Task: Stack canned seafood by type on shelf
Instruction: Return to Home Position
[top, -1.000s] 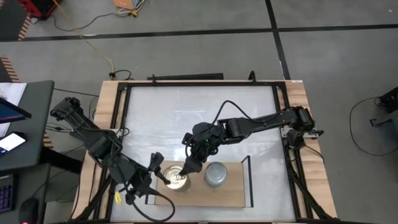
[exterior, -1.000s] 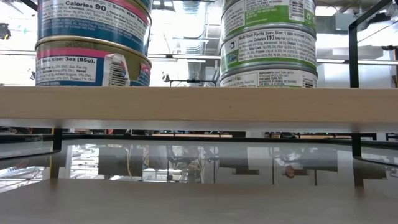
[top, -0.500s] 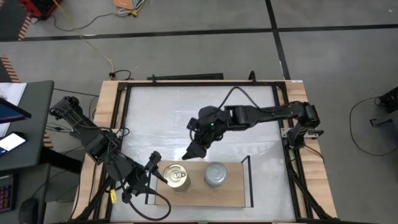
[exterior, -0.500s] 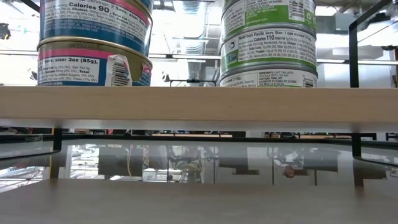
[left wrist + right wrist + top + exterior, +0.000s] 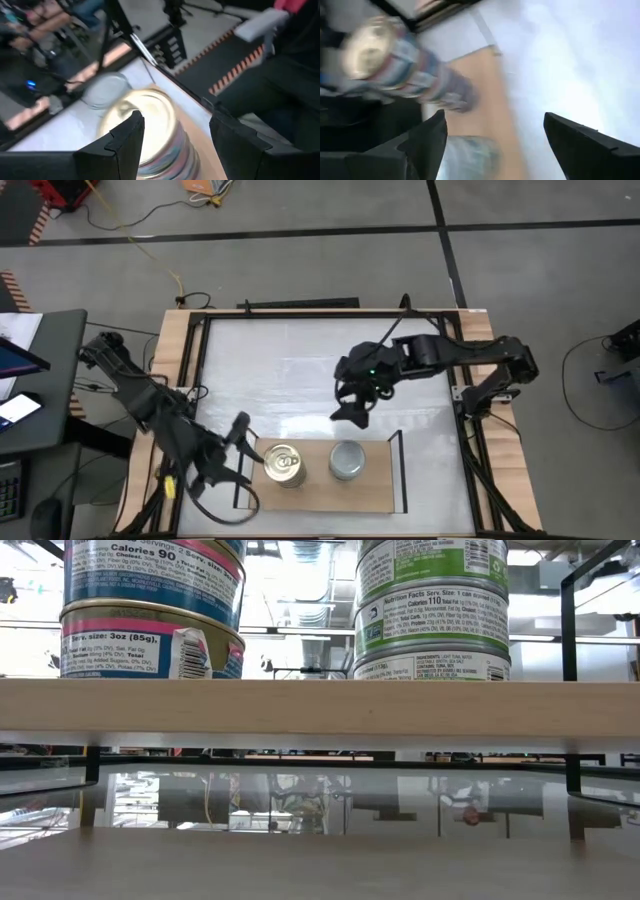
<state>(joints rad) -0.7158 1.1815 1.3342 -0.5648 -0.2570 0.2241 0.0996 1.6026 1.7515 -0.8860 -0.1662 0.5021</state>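
Shelf (image 5: 375, 490) sits at the front edge of the desk (image 5: 290, 370). Two can stacks stand on it, side by side but apart: left stack (image 5: 284, 465), right stack (image 5: 347, 460). Left claw (image 5: 243, 440) just left of left stack. Right claw (image 5: 350, 412) over desk, behind right stack.

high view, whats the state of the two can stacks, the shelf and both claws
blue can stack: upright on the shelf, gold lid sealed, nothing gripping it
green can stack: upright beside it, silver lid sealed
shelf: level, holding both stacks
left claw: open, empty, next to the blue can stack
right claw: open, empty, clear of the shelf
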